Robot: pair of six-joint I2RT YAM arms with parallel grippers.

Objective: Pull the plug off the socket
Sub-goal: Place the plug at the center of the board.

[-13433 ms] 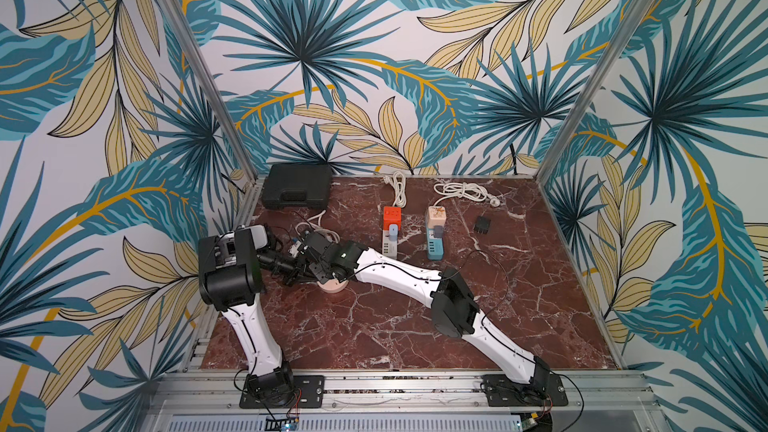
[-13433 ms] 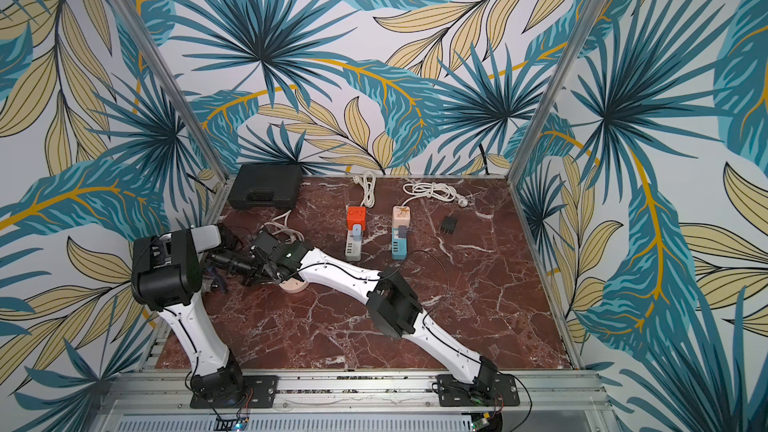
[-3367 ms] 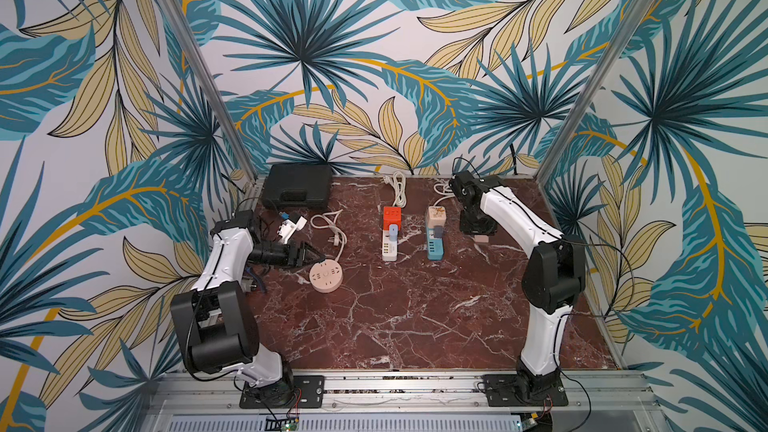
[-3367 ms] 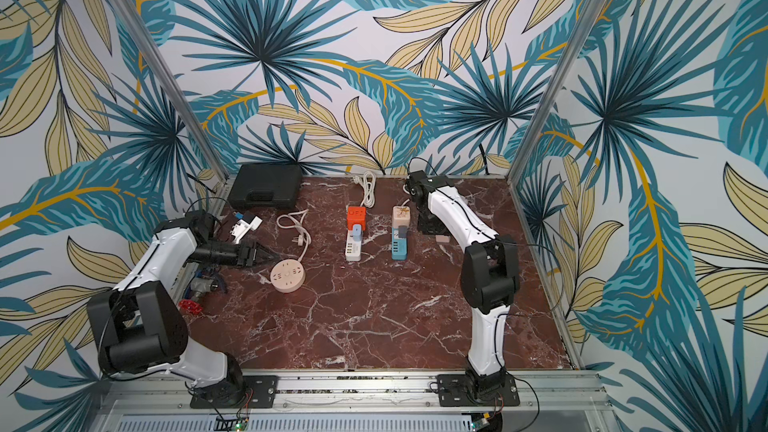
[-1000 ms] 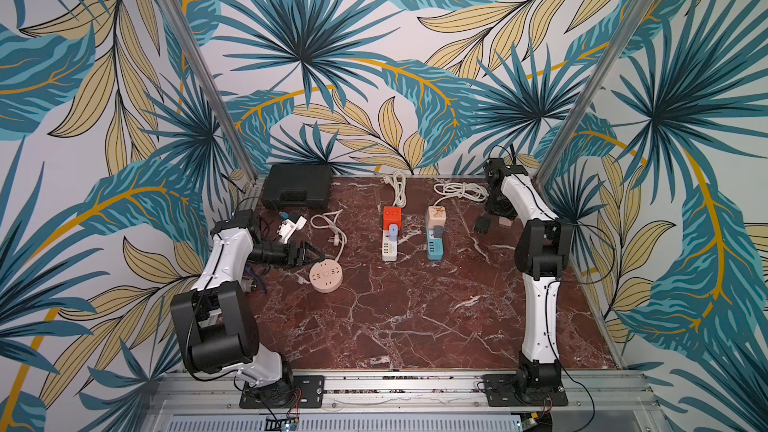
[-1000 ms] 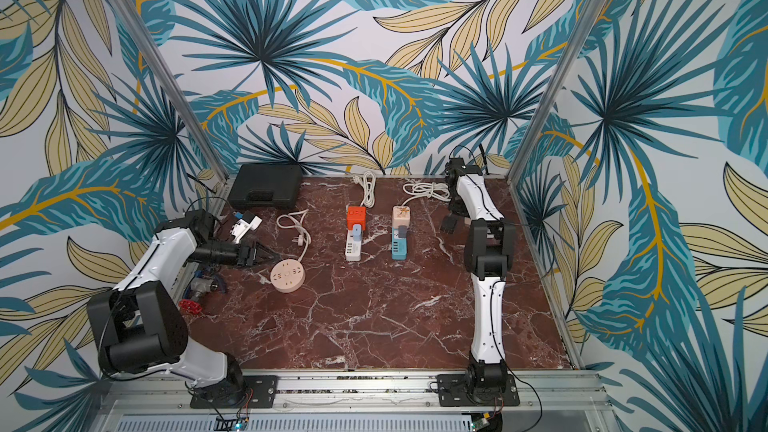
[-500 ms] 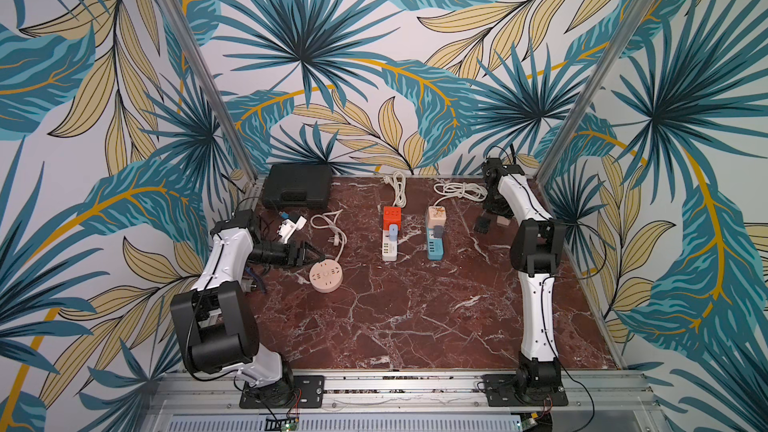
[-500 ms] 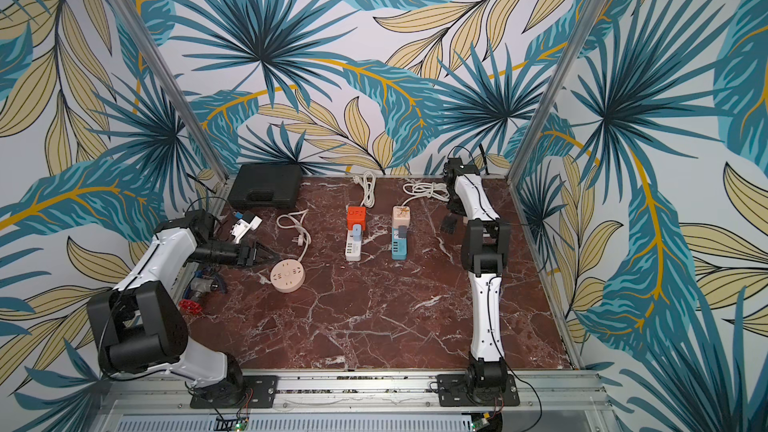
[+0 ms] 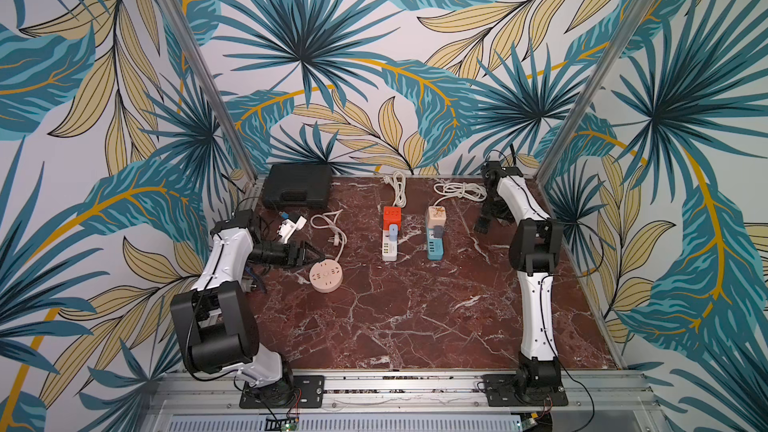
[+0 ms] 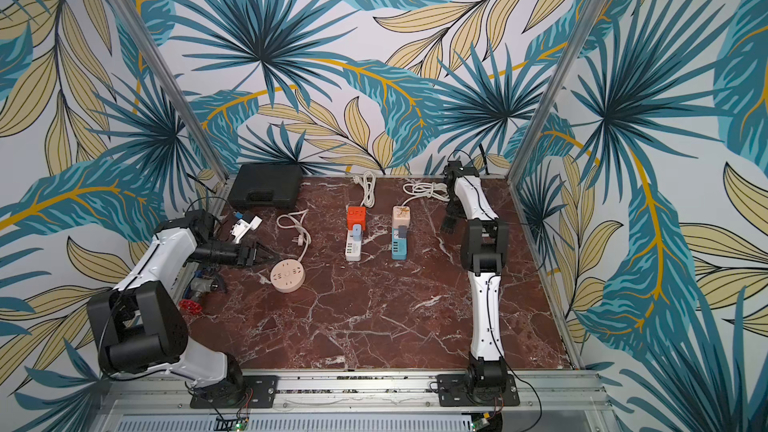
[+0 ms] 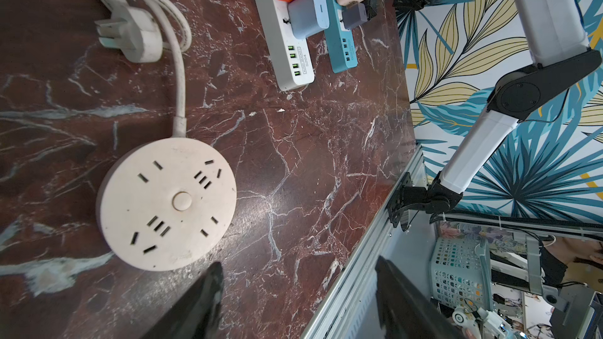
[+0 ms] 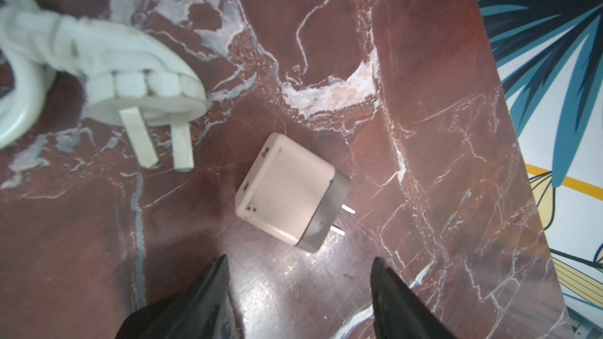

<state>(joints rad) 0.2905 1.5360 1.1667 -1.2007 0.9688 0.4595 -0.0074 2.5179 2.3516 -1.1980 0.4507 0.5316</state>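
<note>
The plug [image 12: 287, 190], a pale block with a grey face and 2 prongs, lies on its side on the marble table [image 12: 440, 125], loose and in no socket. Only the right wrist view shows it. In both top views the right arm [image 9: 515, 201] leans over the back right corner and covers that spot. The right gripper [image 12: 298, 288] hangs over the plug with its fingers [image 12: 199, 301] spread wide, touching nothing. The same view shows a white cord plug [image 12: 143, 92] with flat pins, near the plug but apart from it.

The left wrist view gives the left gripper [image 11: 297, 288], its fingers also spread and empty, just beside the round socket [image 11: 166, 203]. All the slots of that socket are bare, a detail too small to read in a top view. This view also shows 2 adapters seated: a pale blue one [image 11: 308, 11] on the white strip [image 11: 293, 60] and a grey one [image 11: 355, 14] on the teal strip [image 11: 342, 47].

Only the top views show the whole layout. A black case [image 9: 297, 187] sits at the back left, the 2 strips lie side by side mid-table, and the grippers are well apart at either side.
</note>
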